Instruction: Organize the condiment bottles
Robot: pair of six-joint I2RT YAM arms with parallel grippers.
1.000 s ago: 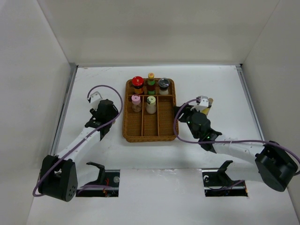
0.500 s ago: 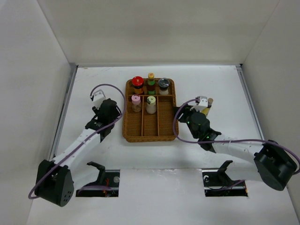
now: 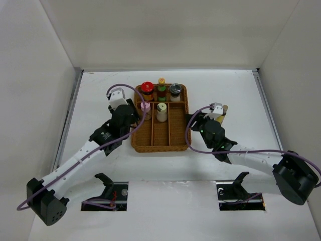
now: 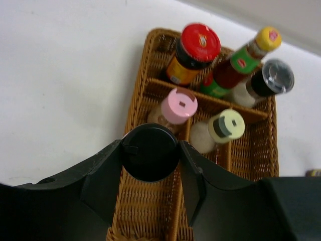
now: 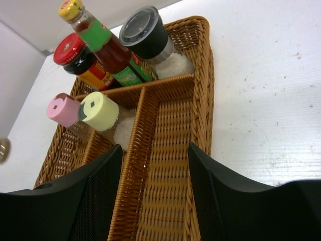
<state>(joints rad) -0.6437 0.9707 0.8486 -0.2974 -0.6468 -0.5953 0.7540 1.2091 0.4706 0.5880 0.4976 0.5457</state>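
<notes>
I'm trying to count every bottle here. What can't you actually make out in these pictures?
Dark-capped bottle: the left wrist view shows only its cap; from above the left arm covers it.
Tan thing beside the right jaws: too small in the top view to name.
Blurred speck at the left edge of the right wrist view: cut off.

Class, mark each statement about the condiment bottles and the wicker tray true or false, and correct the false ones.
1. The left claw grips a dark-capped bottle. True.
2. The red-capped bottle stands on the table outside the wicker tray. False: it stands inside the tray, at its far end.
3. The right claw holds the pink-capped bottle. False: that claw is open and empty; the pink-capped bottle stands in the tray.
4. The pale-green-capped bottle stands next to the pink-capped one. True.
</notes>
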